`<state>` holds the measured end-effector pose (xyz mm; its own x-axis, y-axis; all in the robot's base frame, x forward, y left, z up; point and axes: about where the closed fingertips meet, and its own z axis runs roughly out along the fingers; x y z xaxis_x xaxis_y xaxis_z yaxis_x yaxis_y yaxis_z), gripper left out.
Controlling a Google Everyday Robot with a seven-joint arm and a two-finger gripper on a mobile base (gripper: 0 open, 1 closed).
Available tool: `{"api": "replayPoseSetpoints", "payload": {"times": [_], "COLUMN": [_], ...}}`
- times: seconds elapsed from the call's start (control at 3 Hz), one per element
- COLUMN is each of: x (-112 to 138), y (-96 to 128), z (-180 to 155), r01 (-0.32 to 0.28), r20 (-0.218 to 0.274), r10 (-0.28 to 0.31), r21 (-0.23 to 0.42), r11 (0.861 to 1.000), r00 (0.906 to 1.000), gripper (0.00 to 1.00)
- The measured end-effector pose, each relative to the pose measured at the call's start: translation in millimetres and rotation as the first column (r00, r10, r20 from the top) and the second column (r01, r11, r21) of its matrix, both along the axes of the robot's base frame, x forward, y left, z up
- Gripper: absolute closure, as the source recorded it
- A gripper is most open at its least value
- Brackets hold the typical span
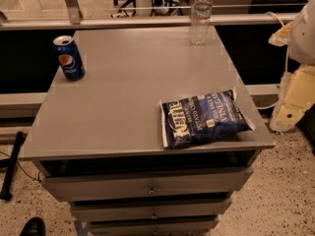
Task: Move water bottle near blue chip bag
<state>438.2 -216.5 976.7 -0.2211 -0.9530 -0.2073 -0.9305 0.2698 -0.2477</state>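
Observation:
The water bottle [201,14], clear and ribbed with a white cap, stands upright at the back right of the grey cabinet top [123,102]. The blue chip bag [204,117], dark blue with white "Kettle" lettering, lies flat at the front right corner. My gripper [293,101] shows as a cream-coloured shape at the right edge of the view. It is off the cabinet's right side, below the white arm [302,31]. It is apart from both the bottle and the bag and holds nothing that I can see.
A blue Pepsi can [69,57] stands upright at the back left of the top. A metal rail [147,21] runs behind the cabinet. Drawers [147,186] are below the front edge. A black shoe [32,227] is on the floor at the lower left.

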Motion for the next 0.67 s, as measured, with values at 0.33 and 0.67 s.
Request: {"api": "replayPoseSetpoints", "payload": {"times": [0.33,0.67], "x": [0.0,15.9], "y": [0.0,1.4], "z": [0.0,-1.2], "r01": [0.000,-0.014], "r20": [0.000,0.047], "r10": [0.000,0.013], "r21": [0.000,0.016], "r11": [1.000,1.000], "r00": [1.0000,0.9988], "gripper": [0.00,0.00]}}
